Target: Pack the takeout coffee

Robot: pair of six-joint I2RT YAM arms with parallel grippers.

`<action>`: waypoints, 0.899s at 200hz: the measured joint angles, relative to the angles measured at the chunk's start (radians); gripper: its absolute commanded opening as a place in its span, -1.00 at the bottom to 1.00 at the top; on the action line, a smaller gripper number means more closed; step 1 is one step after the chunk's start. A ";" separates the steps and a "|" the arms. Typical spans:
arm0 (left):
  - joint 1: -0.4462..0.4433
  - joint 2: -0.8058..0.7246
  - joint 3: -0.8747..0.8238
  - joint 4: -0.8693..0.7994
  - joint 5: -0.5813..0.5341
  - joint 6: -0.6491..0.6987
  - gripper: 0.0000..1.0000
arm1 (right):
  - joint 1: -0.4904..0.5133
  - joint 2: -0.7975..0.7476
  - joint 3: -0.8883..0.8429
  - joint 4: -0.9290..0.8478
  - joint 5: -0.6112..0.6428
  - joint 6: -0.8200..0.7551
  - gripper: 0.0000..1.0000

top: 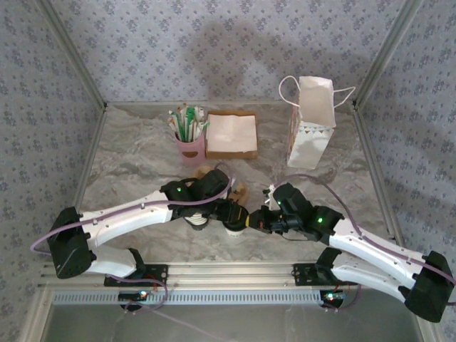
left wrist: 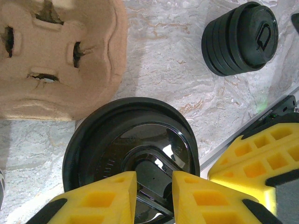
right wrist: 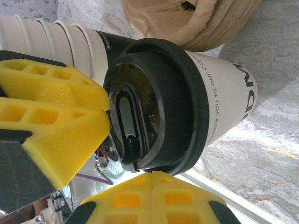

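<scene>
The takeout coffee (top: 234, 226) stands near the table's front middle, between the two arms. It is a cream cup (right wrist: 229, 93) with black print under a round black lid (left wrist: 126, 135). My left gripper (left wrist: 154, 186) hangs over the lid from above. Its yellow fingers stand a narrow gap apart over the lid's centre recess, and in the right wrist view the left gripper (right wrist: 105, 105) has its tips against the lid top. My right gripper (right wrist: 153, 175) is nearly shut, and the tips pinch the lid's rim from the right side.
A stack of lidless cups (right wrist: 46, 32) stands right beside the coffee. A tan cardboard carrier (left wrist: 56, 56) lies just behind it, and a pile of spare lids (left wrist: 240, 37) lies to the right. A pink holder (top: 189, 146), napkins (top: 231, 135) and a white paper bag (top: 312, 125) stand at the back.
</scene>
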 measured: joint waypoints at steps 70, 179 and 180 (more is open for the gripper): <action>-0.002 -0.011 -0.008 -0.005 -0.005 0.000 -0.42 | 0.010 -0.002 -0.031 0.044 0.045 0.062 -1.00; -0.008 -0.011 -0.008 -0.020 -0.005 0.000 -0.44 | 0.020 -0.001 -0.066 0.097 0.064 0.103 -1.00; -0.008 -0.011 -0.008 -0.020 -0.005 0.000 -0.44 | 0.020 -0.001 -0.066 0.097 0.064 0.103 -1.00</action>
